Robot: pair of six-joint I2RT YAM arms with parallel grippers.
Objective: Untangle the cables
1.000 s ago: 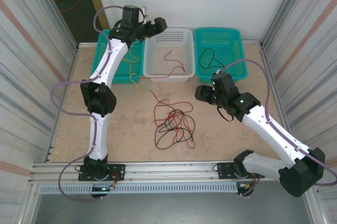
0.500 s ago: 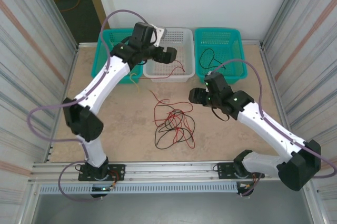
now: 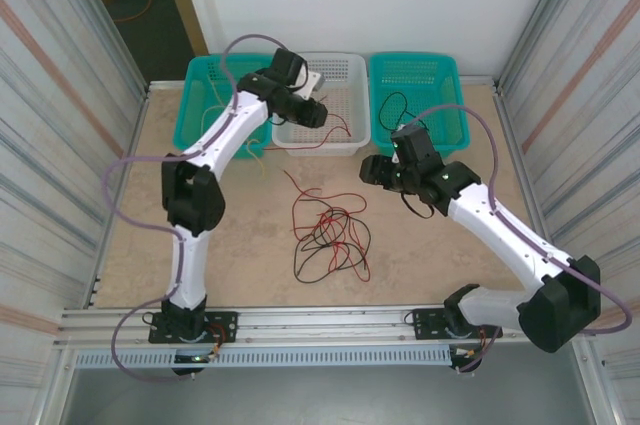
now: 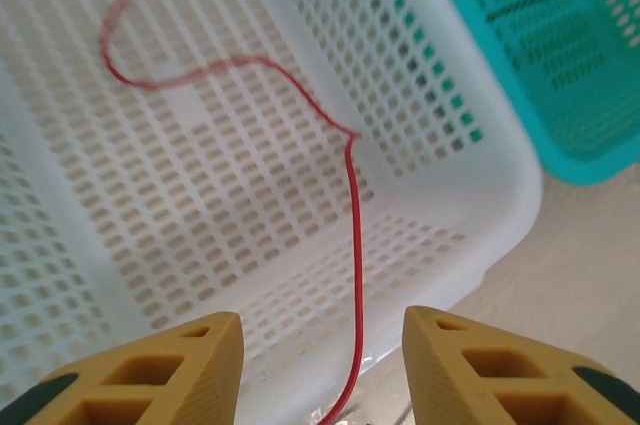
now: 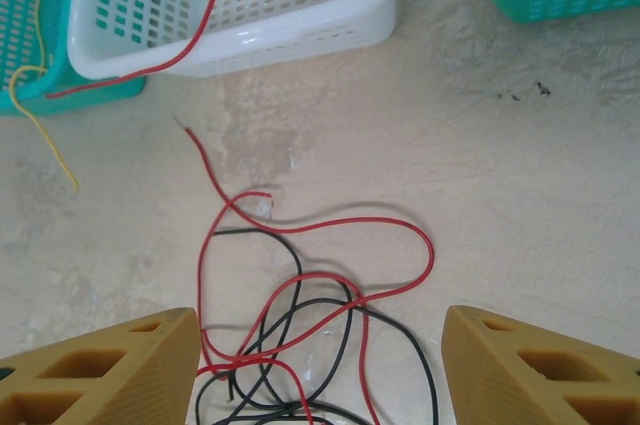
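A robot lab cell (corrugated wall panels (image 3: 50, 145), aluminium mounting rail (image 3: 320, 323)).

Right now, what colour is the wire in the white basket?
Red. The wire in the basket shows best in the left wrist view.

Bare table (image 3: 470, 275) flanks the cables (image 3: 330, 235); baskets (image 3: 320, 149) block the far edge.

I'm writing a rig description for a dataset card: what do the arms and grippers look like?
Both the left arm and right arm have white link shells with black joint housings, and a lavender-grey hose loops along each. The gripper fingers are mustard-yellow wedges with triangular cut-outs and dark green bases.
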